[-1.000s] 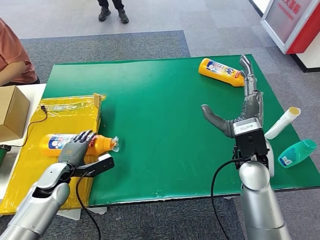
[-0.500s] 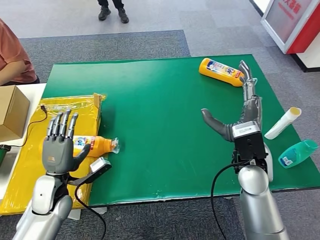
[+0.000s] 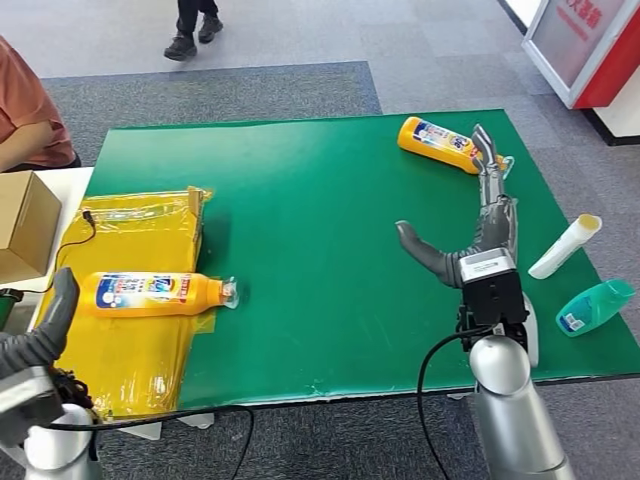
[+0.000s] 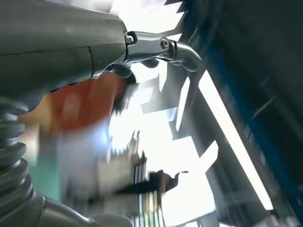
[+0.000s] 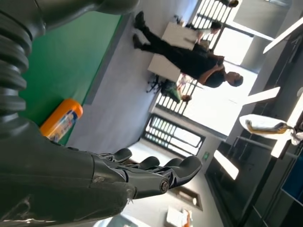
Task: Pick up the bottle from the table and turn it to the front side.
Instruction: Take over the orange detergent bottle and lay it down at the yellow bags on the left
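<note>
Bottle [image 3: 155, 294] lies label-up on the yellow bag [image 3: 128, 350]; left hand [image 3: 45, 330], fingers open, has withdrawn. Right hand [image 3: 472, 215] spreads empty beside the second bottle [image 3: 441, 143].

Blue-and-white label with a red patch on the near orange bottle [image 3: 155, 293], lying on the yellow bag [image 3: 128, 350]; print too small to read. Similar blue, white and red label on the far orange bottle [image 3: 443, 143] on the green table [image 3: 324, 200]; large blue shapes, perhaps digits, not legible. Small white label on the teal bottle [image 3: 595, 306]; unreadable. Red characters on the red-and-white sign [image 3: 585, 45] at the far right corner, cut off and not readable. Small green plate on a wall in the right wrist view, illegible.
</note>
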Tool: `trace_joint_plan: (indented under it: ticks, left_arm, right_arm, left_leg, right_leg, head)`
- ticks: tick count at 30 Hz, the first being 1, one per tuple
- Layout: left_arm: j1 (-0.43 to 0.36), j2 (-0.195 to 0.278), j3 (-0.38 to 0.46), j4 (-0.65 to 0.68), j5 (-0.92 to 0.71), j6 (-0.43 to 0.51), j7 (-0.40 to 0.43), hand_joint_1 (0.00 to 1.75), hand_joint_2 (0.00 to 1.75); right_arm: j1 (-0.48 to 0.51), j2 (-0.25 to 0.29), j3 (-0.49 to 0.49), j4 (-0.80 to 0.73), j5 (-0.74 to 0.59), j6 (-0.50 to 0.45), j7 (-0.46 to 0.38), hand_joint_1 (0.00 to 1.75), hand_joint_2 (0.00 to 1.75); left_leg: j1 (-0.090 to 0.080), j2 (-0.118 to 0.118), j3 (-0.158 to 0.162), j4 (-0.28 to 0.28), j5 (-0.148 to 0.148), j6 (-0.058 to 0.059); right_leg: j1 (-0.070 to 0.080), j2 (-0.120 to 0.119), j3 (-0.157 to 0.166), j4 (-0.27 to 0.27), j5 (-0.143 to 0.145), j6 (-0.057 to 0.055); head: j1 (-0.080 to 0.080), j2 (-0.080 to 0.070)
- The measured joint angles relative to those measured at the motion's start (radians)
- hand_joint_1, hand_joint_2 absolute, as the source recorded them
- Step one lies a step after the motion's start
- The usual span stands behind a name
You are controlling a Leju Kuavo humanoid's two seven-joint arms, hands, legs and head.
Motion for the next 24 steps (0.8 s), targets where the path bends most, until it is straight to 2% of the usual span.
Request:
trace_joint_plan:
  ticks: [2, 4, 7, 9, 13, 20, 24]
  left_arm:
    - [0.002, 0.052, -0.045, -0.004, 0.292, -0.212, 0.041, 0.0, 1.75]
    - [0.003, 0.088, -0.061, -0.001, 0.476, -0.396, 0.047, 0.0, 1.75]
    - [0.003, 0.12, -0.058, 0.014, 0.616, -0.582, 0.056, 0.0, 1.75]
    - [0.004, 0.132, -0.054, 0.032, 0.671, -0.663, 0.065, 0.0, 1.75]
    - [0.008, 0.146, -0.051, 0.06, 0.721, -0.745, 0.075, 0.0, 1.75]
    - [0.013, 0.16, -0.051, 0.08, 0.755, -0.826, 0.1, 0.0, 1.75]
    - [0.015, 0.161, -0.052, 0.083, 0.758, -0.842, 0.103, 0.0, 1.75]
  right_arm:
    - [0.01, -0.01, -0.001, -0.006, -0.099, 0.07, -0.009, 0.0, 1.75]
    - [0.015, -0.021, -0.002, -0.006, -0.212, 0.164, -0.014, 0.0, 1.75]
    - [0.018, -0.04, -0.002, 0.002, -0.351, 0.289, -0.013, 0.0, 1.75]
    - [0.017, -0.053, -0.001, 0.012, -0.409, 0.338, -0.013, 0.0, 1.75]
    - [0.014, -0.072, -0.001, 0.029, -0.461, 0.378, -0.012, 0.0, 1.75]
    - [0.011, -0.088, -0.001, 0.045, -0.5, 0.411, -0.011, 0.0, 1.75]
    - [0.011, -0.09, -0.001, 0.046, -0.502, 0.417, -0.011, 0.0, 1.75]
  left_leg:
    - [0.0, 0.0, 0.0, 0.0, 0.0, 0.0]
    - [0.0, 0.0, 0.0, 0.0, -0.001, -0.001]
    - [0.0, 0.0, 0.0, 0.0, -0.001, 0.0]
    - [0.0, 0.0, 0.0, 0.0, 0.0, 0.0]
    - [0.0, 0.0, 0.0, 0.0, -0.001, 0.001]
    - [0.0, 0.0, 0.0, 0.0, -0.001, 0.001]
    - [0.0, 0.0, 0.0, 0.0, -0.001, 0.001]
  right_leg:
    - [0.0, 0.0, 0.0, 0.0, 0.0, 0.0]
    - [0.0, 0.001, 0.0, 0.0, 0.0, -0.001]
    - [0.0, 0.001, 0.0, 0.0, 0.0, 0.0]
    - [0.0, 0.0, 0.001, 0.0, 0.0, 0.0]
    - [0.0, 0.0, 0.001, 0.0, 0.0, 0.0]
    - [0.0, 0.0, 0.0, 0.0, 0.0, 0.0]
    - [0.0, 0.0, 0.0, 0.0, 0.0, 0.0]
  head:
    - [0.0, 0.0]
    - [0.0, 0.0]
    - [0.0, 0.0]
    - [0.0, 0.0]
    - [0.0, 0.0]
    - [0.0, 0.0]
    - [0.0, 0.0]
